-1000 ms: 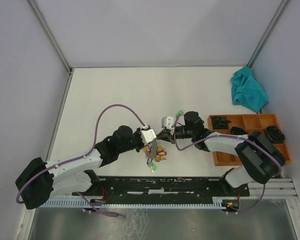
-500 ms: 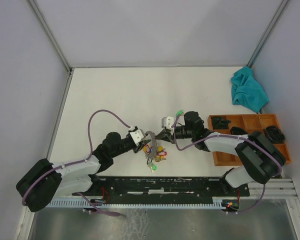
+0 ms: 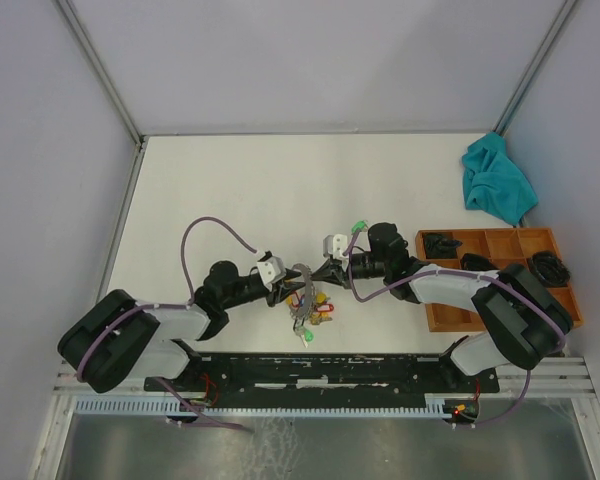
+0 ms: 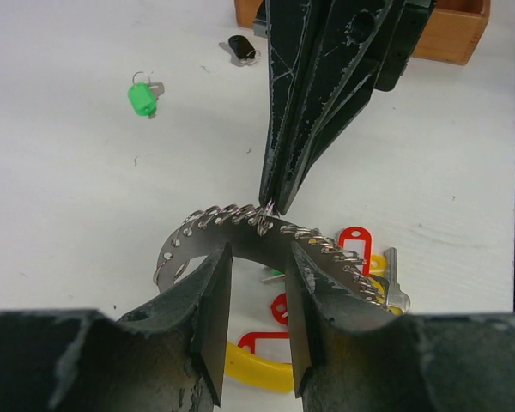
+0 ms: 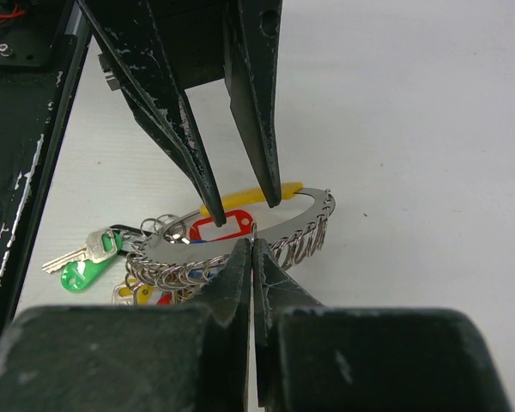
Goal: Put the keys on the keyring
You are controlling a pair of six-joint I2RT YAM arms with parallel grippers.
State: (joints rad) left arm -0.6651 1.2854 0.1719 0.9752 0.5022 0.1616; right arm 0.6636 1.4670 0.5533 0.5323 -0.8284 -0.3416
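Observation:
The keyring (image 4: pixel 197 236), a flat silvery band strung with many small rings, is held up above the white table over red and yellow tags (image 4: pixel 354 245). My right gripper (image 4: pixel 268 204) reaches nearly level to it and is shut on one small ring at the band's edge (image 5: pixel 253 233). My left gripper (image 4: pixel 257 253) stands open just at the band, nothing clamped between its fingers (image 5: pixel 215 206). In the top view the two grippers (image 3: pixel 315 272) meet over the keyring (image 3: pixel 302 278). A loose green-headed key (image 4: pixel 142 96) and a dark key (image 4: pixel 240 47) lie on the table beyond.
A wooden compartment tray (image 3: pixel 500 232) with dark parts sits at the right, under my right arm. A teal cloth (image 3: pixel 497 185) lies at the back right. A key with a green tag (image 5: pixel 84 276) hangs off the bunch toward the black rail at the near edge.
My left arm has turned its gripper almost in place. Its jaws now stand open at the band. The right gripper has held still on its small ring.

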